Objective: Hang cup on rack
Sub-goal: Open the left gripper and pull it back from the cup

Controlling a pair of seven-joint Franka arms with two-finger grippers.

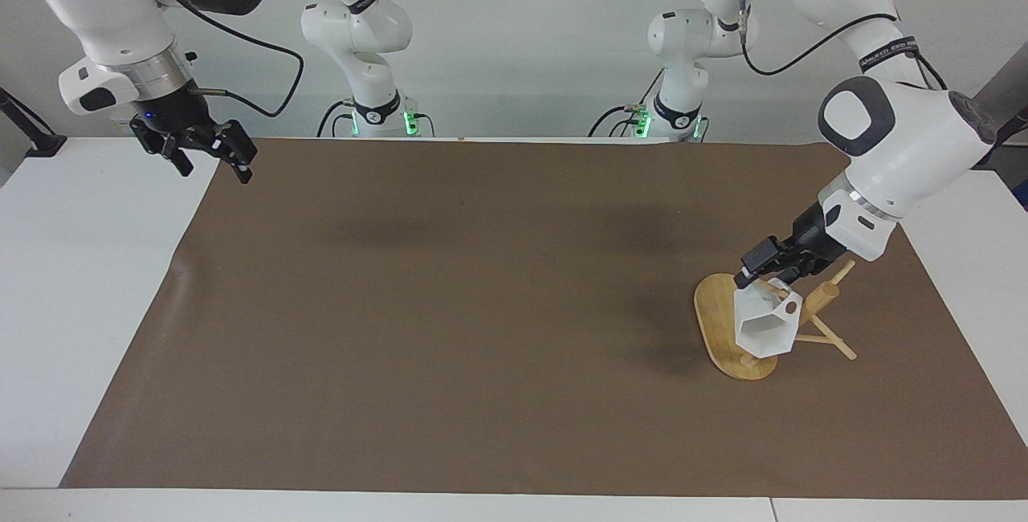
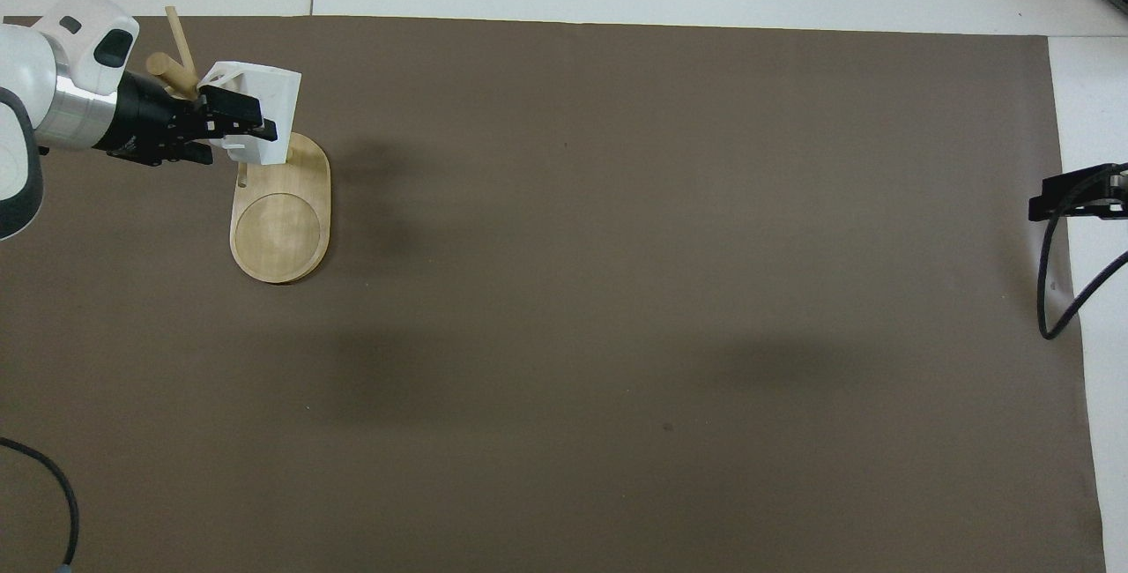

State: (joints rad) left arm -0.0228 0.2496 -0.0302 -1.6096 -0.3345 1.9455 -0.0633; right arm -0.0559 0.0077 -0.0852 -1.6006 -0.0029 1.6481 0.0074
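The white faceted cup (image 1: 763,328) hangs by its handle on a thin peg of the bamboo rack (image 1: 717,317), its hexagonal rim turned away from the robots, over the oval base. The rack stands toward the left arm's end of the table. My left gripper (image 1: 752,275) is just above the cup's top edge, fingers wide apart and holding nothing. In the overhead view the left gripper (image 2: 251,119) overlaps the cup (image 2: 275,97) above the rack's base (image 2: 280,225). My right gripper (image 1: 207,154) waits open in the air over the mat's corner at the right arm's end.
A brown mat (image 1: 482,305) covers most of the white table (image 1: 72,305). The rack's post (image 1: 827,293) and other pegs (image 1: 831,341) stick out beside the cup. A black cable (image 2: 1053,291) hangs by the right gripper (image 2: 1071,198).
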